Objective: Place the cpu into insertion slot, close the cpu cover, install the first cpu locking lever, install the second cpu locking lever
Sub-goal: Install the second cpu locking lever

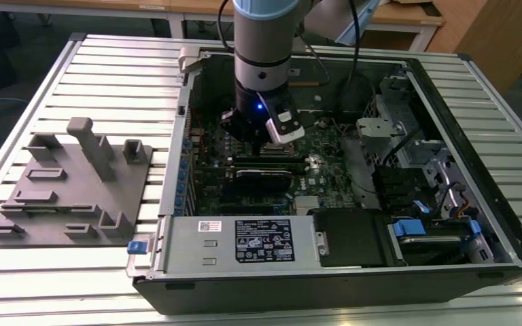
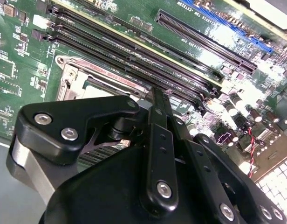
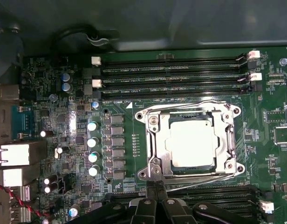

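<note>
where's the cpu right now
In the first wrist view the cpu sits in the insertion slot under the cpu cover, between the memory slots.

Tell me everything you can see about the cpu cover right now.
In the first wrist view the cpu cover is a thin, shiny silver metal frame with a square window, lying flat and closed over the cpu, whose bright silver-white top shows through the window. It sits on the green motherboard, just below the long black memory slots. Thin wire levers run along its edges. The gripper sits close by its lower edge; whether they touch is unclear.
</note>
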`<state>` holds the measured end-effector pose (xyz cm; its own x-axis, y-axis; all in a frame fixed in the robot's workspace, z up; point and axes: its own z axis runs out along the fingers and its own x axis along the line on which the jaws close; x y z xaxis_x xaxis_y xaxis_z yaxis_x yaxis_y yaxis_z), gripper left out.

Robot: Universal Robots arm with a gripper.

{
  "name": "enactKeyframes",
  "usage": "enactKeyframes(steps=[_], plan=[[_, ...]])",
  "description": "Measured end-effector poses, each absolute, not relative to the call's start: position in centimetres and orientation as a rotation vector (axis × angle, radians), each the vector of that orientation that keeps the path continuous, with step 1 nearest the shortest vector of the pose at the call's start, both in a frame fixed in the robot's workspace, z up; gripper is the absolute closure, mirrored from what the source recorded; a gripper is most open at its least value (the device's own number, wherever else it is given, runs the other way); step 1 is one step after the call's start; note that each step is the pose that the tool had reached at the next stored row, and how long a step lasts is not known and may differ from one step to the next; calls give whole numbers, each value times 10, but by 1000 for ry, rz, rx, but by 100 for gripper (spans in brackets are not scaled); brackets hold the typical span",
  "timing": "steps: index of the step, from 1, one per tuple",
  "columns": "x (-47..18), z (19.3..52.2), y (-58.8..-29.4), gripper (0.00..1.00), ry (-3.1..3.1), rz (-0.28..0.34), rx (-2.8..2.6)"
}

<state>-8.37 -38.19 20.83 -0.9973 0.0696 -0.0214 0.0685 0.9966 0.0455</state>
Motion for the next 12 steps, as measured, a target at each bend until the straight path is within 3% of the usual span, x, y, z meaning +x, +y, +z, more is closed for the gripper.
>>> enactKeyframes(steps=[12], plan=[[-84, 208, -388, 90, 3116, 94, 108]])
